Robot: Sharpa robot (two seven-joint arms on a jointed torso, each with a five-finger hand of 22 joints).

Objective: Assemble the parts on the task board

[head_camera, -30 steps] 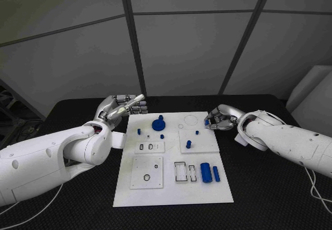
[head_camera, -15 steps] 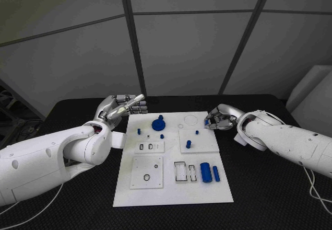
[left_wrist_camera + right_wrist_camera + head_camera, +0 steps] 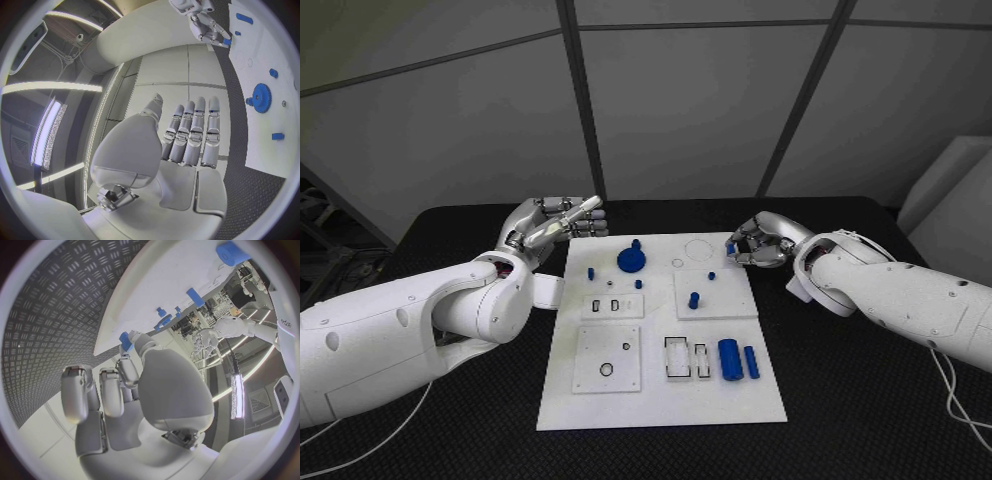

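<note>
In the head view the white task board point(image 3: 661, 330) lies mid-table carrying blue parts: a gear point(image 3: 632, 260) at its far end, small pegs around the middle, and a thick cylinder point(image 3: 728, 360) beside a thinner rod point(image 3: 751, 362) near its near right side; the left hand point(image 3: 557, 222) hangs just off the board's far left corner with fingers straight and holding nothing, while the right hand point(image 3: 759, 245) sits at the far right corner, fingers curled. The left wrist view shows the left hand point(image 3: 187, 135) flat, fingers side by side and empty, the gear point(image 3: 260, 97) on the board beyond. The right wrist view shows the right hand point(image 3: 134, 375) pinching a small blue part point(image 3: 126, 341) at its fingertips, by the board's edge; I can read no writing.
</note>
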